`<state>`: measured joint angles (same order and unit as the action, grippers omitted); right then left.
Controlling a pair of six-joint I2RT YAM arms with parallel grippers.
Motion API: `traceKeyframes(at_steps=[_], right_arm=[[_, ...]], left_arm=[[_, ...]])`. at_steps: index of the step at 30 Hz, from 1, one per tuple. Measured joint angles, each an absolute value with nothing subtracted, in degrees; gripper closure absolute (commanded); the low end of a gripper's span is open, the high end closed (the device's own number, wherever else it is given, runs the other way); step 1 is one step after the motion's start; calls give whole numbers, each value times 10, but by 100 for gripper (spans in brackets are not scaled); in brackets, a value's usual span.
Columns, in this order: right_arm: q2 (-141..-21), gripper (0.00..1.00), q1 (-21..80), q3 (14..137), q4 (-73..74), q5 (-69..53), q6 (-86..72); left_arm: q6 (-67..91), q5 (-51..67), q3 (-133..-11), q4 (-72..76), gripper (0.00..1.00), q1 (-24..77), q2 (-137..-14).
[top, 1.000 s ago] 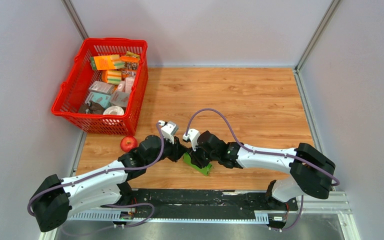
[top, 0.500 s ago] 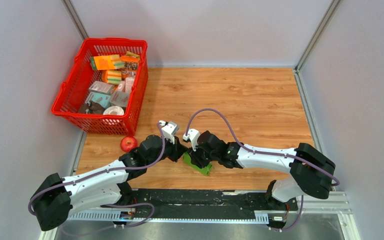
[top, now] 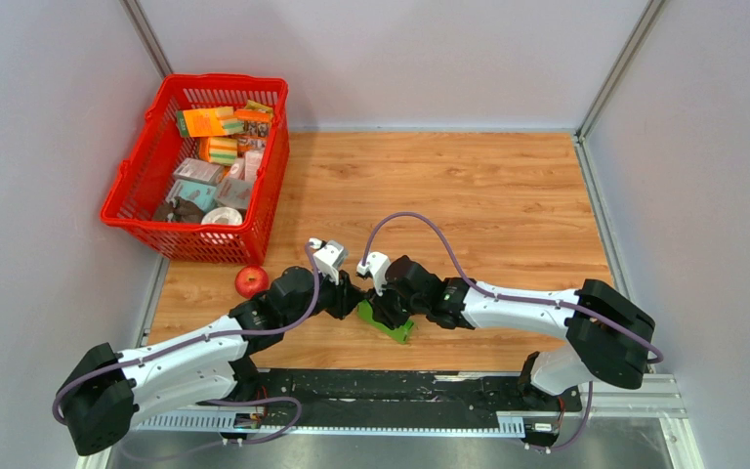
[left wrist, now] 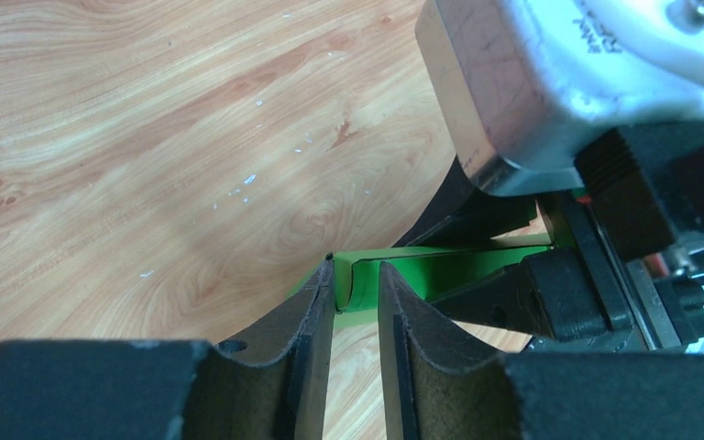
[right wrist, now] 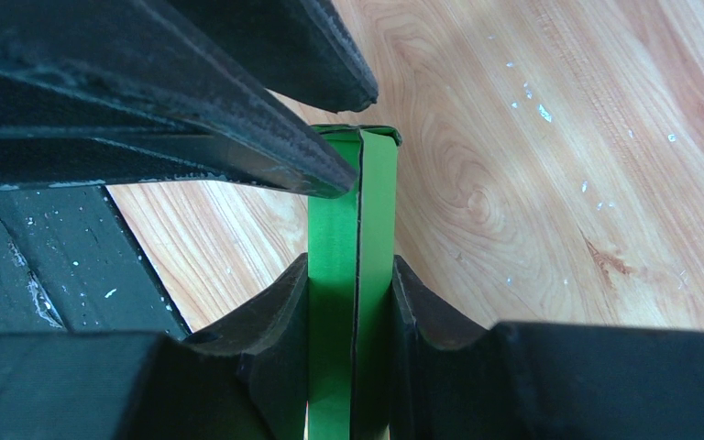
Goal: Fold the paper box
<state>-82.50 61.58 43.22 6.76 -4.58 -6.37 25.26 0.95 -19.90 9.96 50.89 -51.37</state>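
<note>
**Paper box clamped in right claw, left claw parted at its far end**

Found paper box (top: 396, 331) on the near middle of the tabletop (top: 488, 195), between the two arm tips. Noted right claw (right wrist: 348, 293) closed on it: one finger pressed to each side of the doubled green card, with the card running straight out from between the fingers. Noted left claw (left wrist: 356, 275) parted by a narrow gap, with the green end of the box just at its tips.

Compared with the top view of a second ago: saw no clear shift of the box or of either arm.

Seen in the right wrist view only: one left finger touching the card's side, the other standing off it with wood showing between. Seen in the top view only: red basket (top: 137, 195) of small packages at far left, and an apple (top: 250, 281) just near of it, left of the claws.
</note>
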Motion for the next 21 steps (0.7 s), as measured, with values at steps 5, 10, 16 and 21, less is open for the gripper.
traceKeyframes(at_steps=[5,10,16,21], right_arm=[[-825,72,616,432,68,-46,-64],[-825,72,616,432,67,-46,-64],[-825,72,616,432,67,-47,-64],[-825,72,616,432,67,-47,-64]], left_arm=[[252,10,-194,93,73,509,-506],[252,8,-194,92,74,509,-510],[253,3,-194,92,74,509,-529],[253,-5,-194,93,69,509,-530]])
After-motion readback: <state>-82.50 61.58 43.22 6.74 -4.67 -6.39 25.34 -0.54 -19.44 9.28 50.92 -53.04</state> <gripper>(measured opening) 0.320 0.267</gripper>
